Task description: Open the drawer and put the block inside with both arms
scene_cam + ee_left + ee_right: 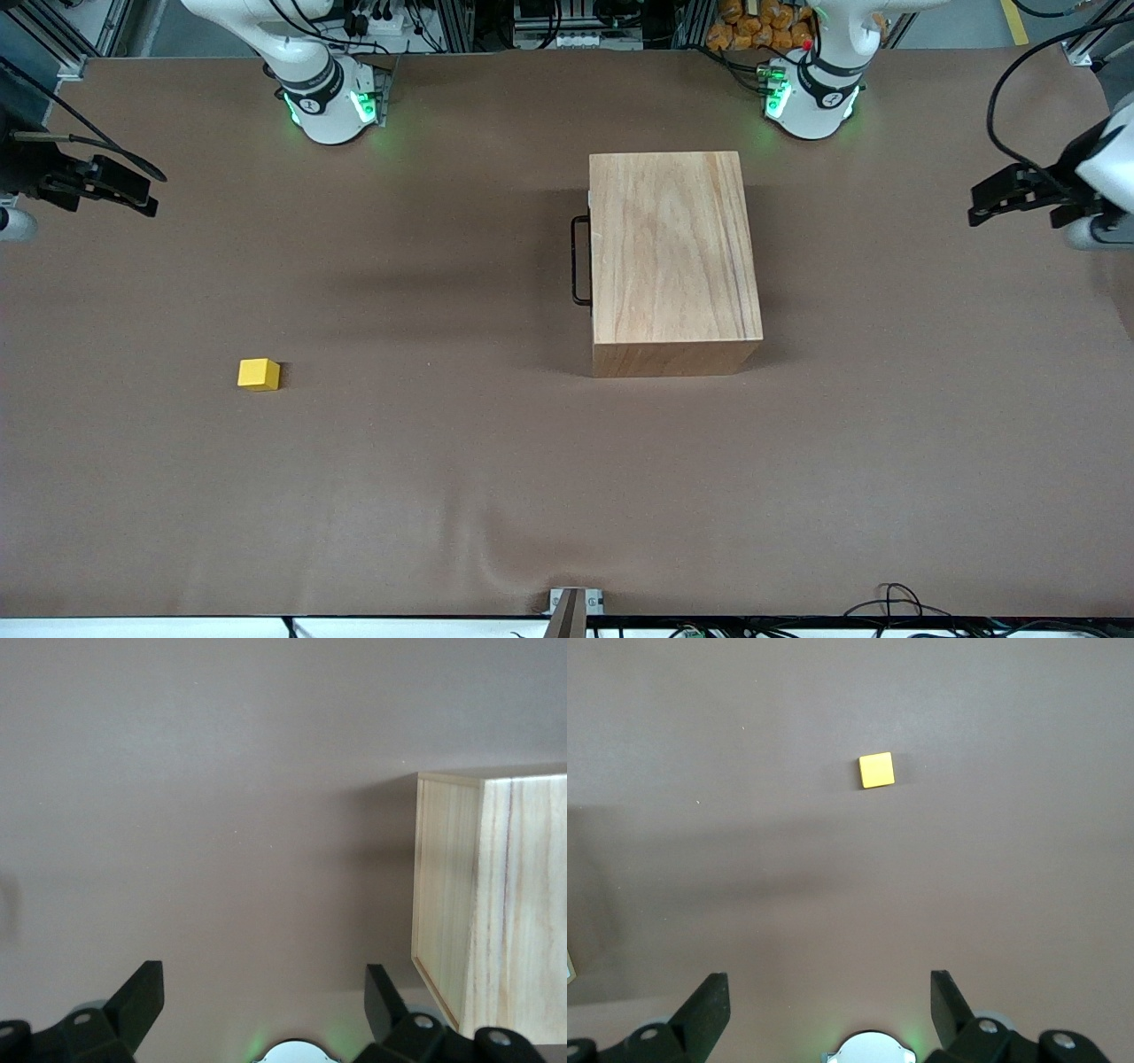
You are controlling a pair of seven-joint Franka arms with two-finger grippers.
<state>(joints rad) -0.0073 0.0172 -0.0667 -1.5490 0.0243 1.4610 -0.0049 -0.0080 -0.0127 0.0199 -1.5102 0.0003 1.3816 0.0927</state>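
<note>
The plain wooden box (673,257) stands mid-table; its drawer is slid fully in, and only the black wire handle (579,262) shows, facing the right arm's end. The yellow block (259,374) lies on the brown table, nearer the front camera and toward the right arm's end. My right gripper (140,193) hangs open and empty over that end's edge; in its wrist view (828,988) the block (876,770) is well ahead of the fingers. My left gripper (982,204) is moving, open and empty over the other end, with the box (496,912) beside it (261,979).
Both green-lit bases (332,102) (811,97) stand along the table's back edge. A small metal bracket (574,604) and loose cables (895,602) sit at the front edge. Brown table (443,496) stretches wide around block and box.
</note>
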